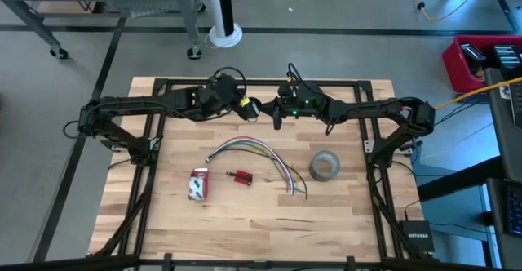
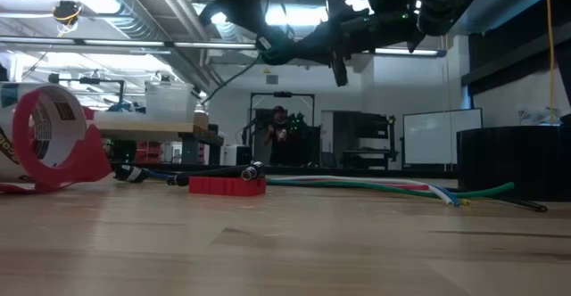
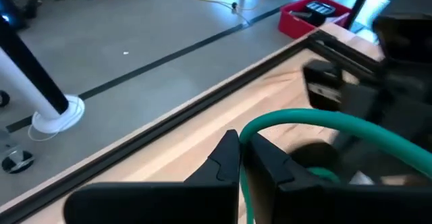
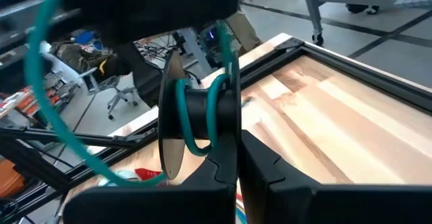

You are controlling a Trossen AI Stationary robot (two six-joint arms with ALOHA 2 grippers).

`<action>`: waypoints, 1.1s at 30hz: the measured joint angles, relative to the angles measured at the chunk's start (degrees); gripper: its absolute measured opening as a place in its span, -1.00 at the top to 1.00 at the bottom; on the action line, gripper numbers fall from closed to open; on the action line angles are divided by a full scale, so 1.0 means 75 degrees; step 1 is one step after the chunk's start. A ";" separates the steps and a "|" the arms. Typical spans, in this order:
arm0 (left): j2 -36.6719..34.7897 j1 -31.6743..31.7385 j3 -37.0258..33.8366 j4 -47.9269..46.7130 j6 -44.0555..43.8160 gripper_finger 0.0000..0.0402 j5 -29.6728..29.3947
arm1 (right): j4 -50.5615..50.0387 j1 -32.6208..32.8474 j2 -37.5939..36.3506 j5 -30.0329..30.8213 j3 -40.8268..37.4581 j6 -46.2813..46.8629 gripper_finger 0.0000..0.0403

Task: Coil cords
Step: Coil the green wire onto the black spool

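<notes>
The cord [image 3: 317, 119], teal-sheened, hangs in the air over the desk's [image 1: 245, 214] 12 o'clock edge, strung between the two claws. The left claw [image 3: 241, 153] is pinched shut on a loop of it. The right claw [image 4: 237, 158] is closed at the base of a small dark spool [image 4: 199, 126] that has a few turns around it.

To wind well, I judge the left claw should keep light tension and feed the cord square to the spool's core, so turns lie side by side. Slack would let loops slip over the flange.

The loose coloured wires [image 1: 261, 153] and grey tape roll [image 1: 325, 166] lie toward 6 o'clock, well clear.
</notes>
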 joint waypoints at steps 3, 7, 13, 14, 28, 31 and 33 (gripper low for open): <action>-0.0003 0.0026 0.0000 0.0134 0.0004 1.00 0.0026 | 0.0172 0.0071 0.0000 0.0011 0.0000 0.0000 0.99; -0.0003 0.0044 0.0000 0.0196 0.0025 1.00 0.0330 | 0.0333 0.0121 0.0000 0.0008 0.0000 -0.0003 0.99; -0.0003 0.0057 0.0000 0.0446 0.0028 1.00 0.0353 | 0.0326 0.0121 0.0000 0.0159 0.0000 0.0000 0.99; -0.0003 0.0057 0.0000 0.0546 0.0038 1.00 0.0371 | 0.0326 0.0121 0.0010 0.0268 0.0000 -0.0001 0.99; 0.0455 0.0181 0.0000 0.1192 0.0290 1.00 0.0526 | 0.0194 0.0106 0.0286 0.1491 0.0003 -0.0244 0.99; 0.0455 0.0222 0.0000 0.1393 0.0304 1.00 0.0528 | 0.0073 0.0101 0.0286 0.1852 0.0003 -0.0404 0.99; 0.0455 0.0216 0.0000 0.1711 0.0458 1.00 0.0532 | 0.0020 0.0098 0.0286 0.2019 0.0003 -0.0421 0.99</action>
